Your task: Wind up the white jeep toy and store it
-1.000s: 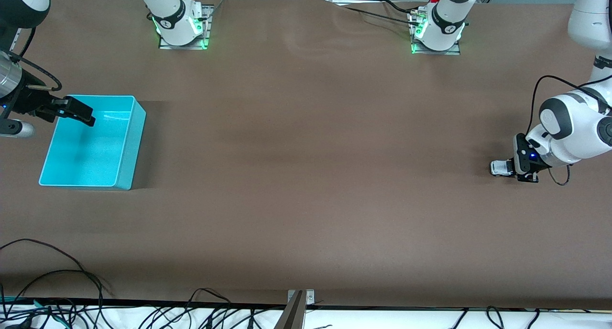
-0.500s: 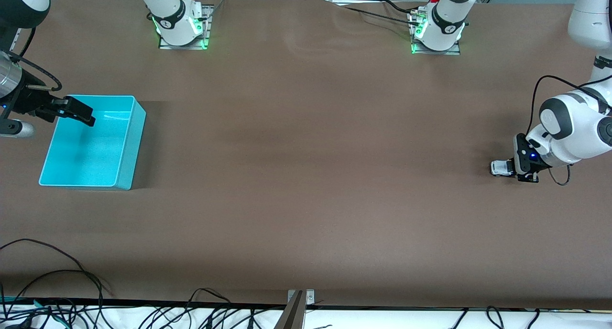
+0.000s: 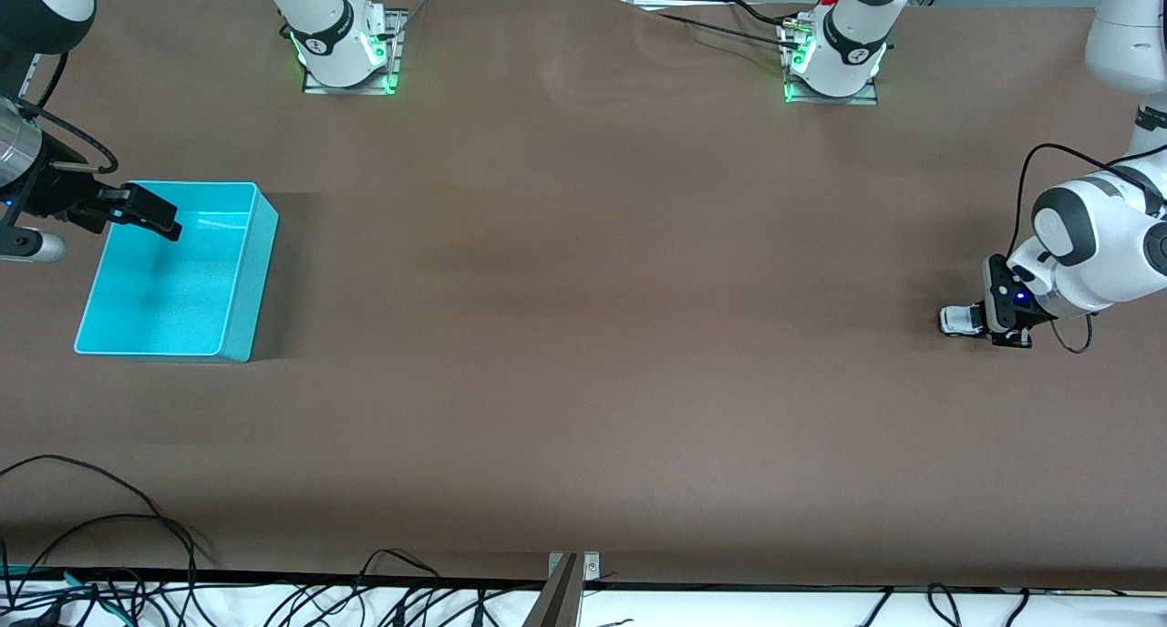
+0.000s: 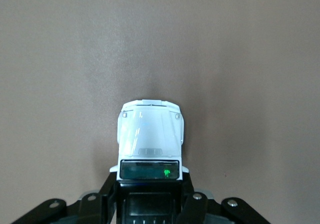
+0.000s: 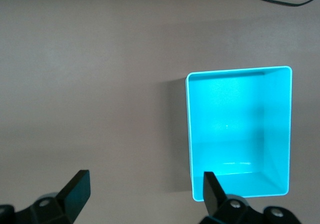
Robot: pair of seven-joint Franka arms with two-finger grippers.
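The white jeep toy [image 3: 955,321] is tiny, with a dark windscreen, and sits low on the brown table near the left arm's end. My left gripper [image 3: 979,323] is shut on its rear half. In the left wrist view the jeep's white hood [image 4: 150,134] sticks out ahead of the left gripper [image 4: 150,196], whose black fingers [image 4: 191,204] hug the cab on both sides. The turquoise bin [image 3: 173,281] stands at the right arm's end, with nothing in it. My right gripper [image 3: 150,215] hangs open over the bin's rim; in the right wrist view it [image 5: 145,181] holds nothing beside the bin [image 5: 235,119].
Both robot bases [image 3: 346,53] [image 3: 834,62] stand along the table edge farthest from the front camera. Loose black cables [image 3: 109,536] lie at the edge nearest the camera. A wide stretch of bare brown table separates the jeep from the bin.
The left gripper and the jeep have slid slightly toward the left arm's end of the table. The right arm has stayed still.
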